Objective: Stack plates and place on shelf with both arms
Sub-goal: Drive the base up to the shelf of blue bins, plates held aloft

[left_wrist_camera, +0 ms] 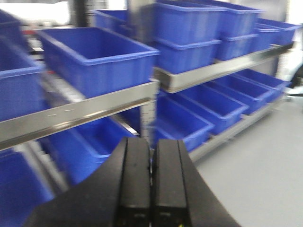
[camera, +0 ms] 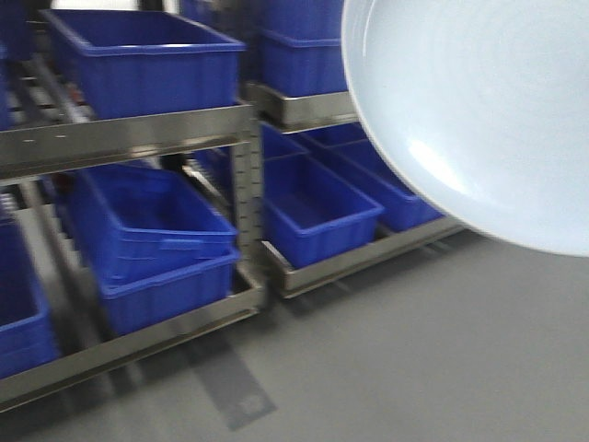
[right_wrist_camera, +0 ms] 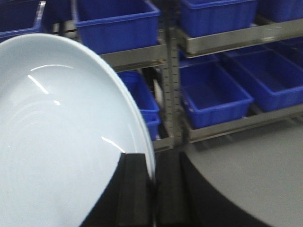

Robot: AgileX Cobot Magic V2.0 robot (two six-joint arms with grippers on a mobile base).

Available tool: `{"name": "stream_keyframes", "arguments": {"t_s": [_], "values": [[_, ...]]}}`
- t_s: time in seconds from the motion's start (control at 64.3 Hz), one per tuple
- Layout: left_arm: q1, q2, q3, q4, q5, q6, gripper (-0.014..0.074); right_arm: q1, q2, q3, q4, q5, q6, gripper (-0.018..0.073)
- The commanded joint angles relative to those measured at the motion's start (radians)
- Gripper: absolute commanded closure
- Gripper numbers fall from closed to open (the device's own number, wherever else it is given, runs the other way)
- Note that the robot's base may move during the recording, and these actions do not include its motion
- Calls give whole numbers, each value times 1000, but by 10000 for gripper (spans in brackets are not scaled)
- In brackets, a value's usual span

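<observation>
1. Nearest the lens in the right wrist view: the right fingers (right_wrist_camera: pixel 136 182), clenched on the rim of a plate (right_wrist_camera: pixel 61 142). The rim passes through the narrow gap between them, and the plate's glossy pale face spreads up and to the left of the grip.
2. In the front view the same plate (camera: pixel 479 110) hangs in the air at the upper right, tilted, touching nothing else that can be seen. It partly hides the crates behind it. Only this one plate appears; a second one is not in view.
3. The left fingers (left_wrist_camera: pixel 135 170) are pressed together with nothing between them, and they point toward the shelf (left_wrist_camera: pixel 80 111).
4. The shelf (camera: pixel 129 138) is a steel rack with flat front rails, set behind and to the left of the plate and apart from it. Blue crates (camera: pixel 147 55) fill every level that shows. A perforated upright post (camera: pixel 247 184) divides two bays, and grey floor (camera: pixel 414 350) lies in front.
5. Step in hand, as judged: carrying, with the plate held by one arm in front of the rack and not yet set down.
6. The next move probably calls for levelling the plate, bringing the empty left fingers to its opposite rim, and finding a bare stretch of shelf. None is visible here.
</observation>
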State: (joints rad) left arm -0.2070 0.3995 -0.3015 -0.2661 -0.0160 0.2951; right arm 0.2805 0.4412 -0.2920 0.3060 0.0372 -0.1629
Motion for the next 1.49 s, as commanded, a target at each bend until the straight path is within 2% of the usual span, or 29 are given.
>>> {"name": "stream_keyframes", "arguments": {"t_s": [0.0, 1.477], "values": [[0, 10, -30, 1, -82, -2, 516, -3, 1, -33, 6, -98, -1, 503], [0, 10, -30, 1, -82, -2, 516, -3, 1, -33, 6, -98, -1, 503]]}}
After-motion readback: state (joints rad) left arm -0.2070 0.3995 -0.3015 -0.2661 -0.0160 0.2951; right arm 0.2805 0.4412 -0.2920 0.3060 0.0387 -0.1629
